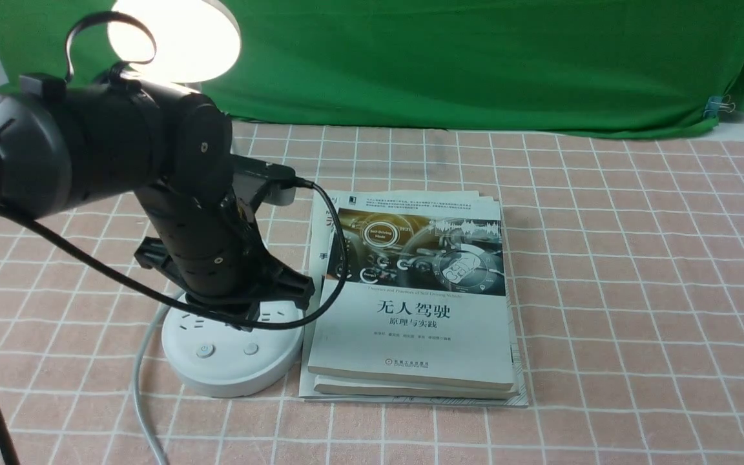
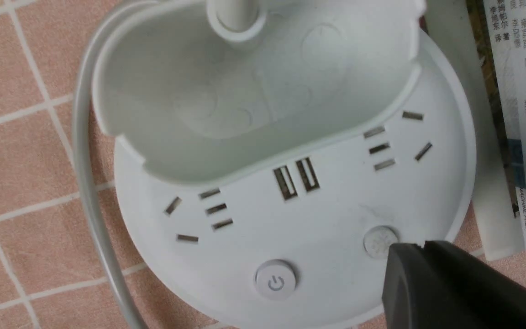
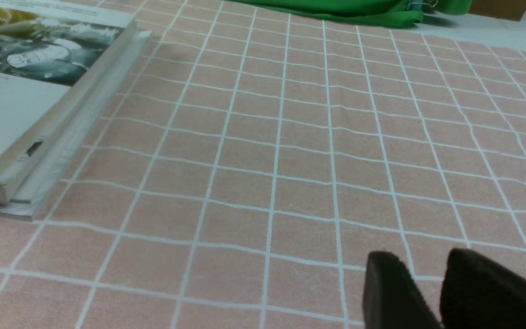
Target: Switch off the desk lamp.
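The white desk lamp's round head (image 1: 175, 39) glows at the back left. Its round base (image 1: 230, 368) carries sockets, a power button (image 1: 205, 351) and a smaller round button (image 1: 251, 349). My left arm hangs over the base and hides the neck and cup holder in the front view. In the left wrist view the cup holder (image 2: 244, 105) and both buttons show. My left gripper (image 2: 420, 244) is shut and empty, its tip at the edge of the smaller button (image 2: 378, 240), apart from the power button (image 2: 275, 280). My right gripper (image 3: 427, 269) is slightly open and empty above the cloth.
A stack of books (image 1: 411, 310) lies right beside the lamp base. The lamp's grey cord (image 1: 143, 387) runs off its left side toward the table's front. A green backdrop (image 1: 475, 64) hangs at the back. A pink checked cloth (image 1: 637, 290) covers the table.
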{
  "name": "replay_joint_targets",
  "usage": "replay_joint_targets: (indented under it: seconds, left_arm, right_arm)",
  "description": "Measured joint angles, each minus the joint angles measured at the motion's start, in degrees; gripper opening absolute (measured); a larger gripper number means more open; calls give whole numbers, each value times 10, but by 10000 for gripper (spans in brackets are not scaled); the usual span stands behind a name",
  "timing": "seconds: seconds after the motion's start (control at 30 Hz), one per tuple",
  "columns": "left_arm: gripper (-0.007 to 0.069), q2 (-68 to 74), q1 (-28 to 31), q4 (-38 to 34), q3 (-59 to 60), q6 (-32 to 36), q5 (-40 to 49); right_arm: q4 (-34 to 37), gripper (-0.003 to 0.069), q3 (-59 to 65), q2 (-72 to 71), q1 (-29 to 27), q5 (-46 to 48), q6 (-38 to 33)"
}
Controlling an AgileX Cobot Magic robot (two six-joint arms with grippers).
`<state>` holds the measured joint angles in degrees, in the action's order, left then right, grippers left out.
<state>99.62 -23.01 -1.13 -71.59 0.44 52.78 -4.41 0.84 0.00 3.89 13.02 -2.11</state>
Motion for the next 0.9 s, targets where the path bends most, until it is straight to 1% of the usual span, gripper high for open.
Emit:
replay_joint_targets:
  seconds: [0.37, 0.57, 0.77, 0.9]
  left_arm:
    - [0, 57, 0, 0, 0, 0, -11]
    - [0, 57, 0, 0, 0, 0, -12]
    - [0, 24, 0, 0, 0, 0, 10]
    - [0, -44, 0, 0, 17, 0, 16]
  right_arm:
    - [0, 240, 0, 0, 0, 0, 0]
    - [0, 240, 0, 0, 0, 0, 0]
    - [0, 240, 0, 0, 0, 0, 0]
    - [0, 240, 0, 0, 0, 0, 0]
